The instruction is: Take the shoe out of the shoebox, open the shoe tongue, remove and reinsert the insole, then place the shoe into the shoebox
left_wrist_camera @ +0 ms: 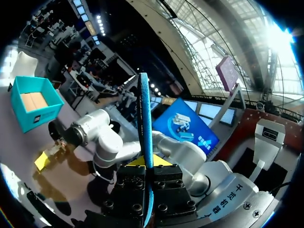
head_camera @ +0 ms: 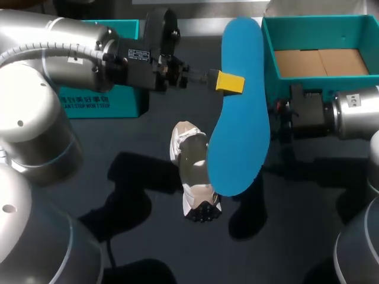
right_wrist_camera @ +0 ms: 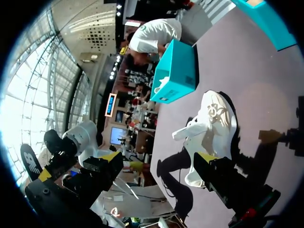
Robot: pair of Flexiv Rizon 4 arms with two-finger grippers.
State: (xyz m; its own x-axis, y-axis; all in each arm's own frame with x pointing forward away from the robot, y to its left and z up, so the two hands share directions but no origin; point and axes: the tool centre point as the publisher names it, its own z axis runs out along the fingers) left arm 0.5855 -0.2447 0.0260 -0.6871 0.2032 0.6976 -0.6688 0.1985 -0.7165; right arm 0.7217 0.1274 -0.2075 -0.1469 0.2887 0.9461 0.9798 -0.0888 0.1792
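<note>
A blue insole [head_camera: 238, 106] hangs upright over the table, and my left gripper [head_camera: 228, 81] is shut on its edge near the upper end. In the left wrist view the insole [left_wrist_camera: 145, 118] stands edge-on between the closed fingers. The white shoe [head_camera: 192, 171] lies on the dark table just below and left of the insole, toe toward the back. My right arm [head_camera: 349, 112] comes in from the right with its fingers hidden behind the insole. In the right wrist view my right gripper [right_wrist_camera: 159, 159] stands wide open and empty, with the shoe [right_wrist_camera: 211, 121] ahead of it.
The open teal shoebox [head_camera: 269, 53] with a cardboard floor stands at the back right. A second teal box part [head_camera: 100, 103] sits at the back left behind my left arm. Bare dark table lies in front of the shoe.
</note>
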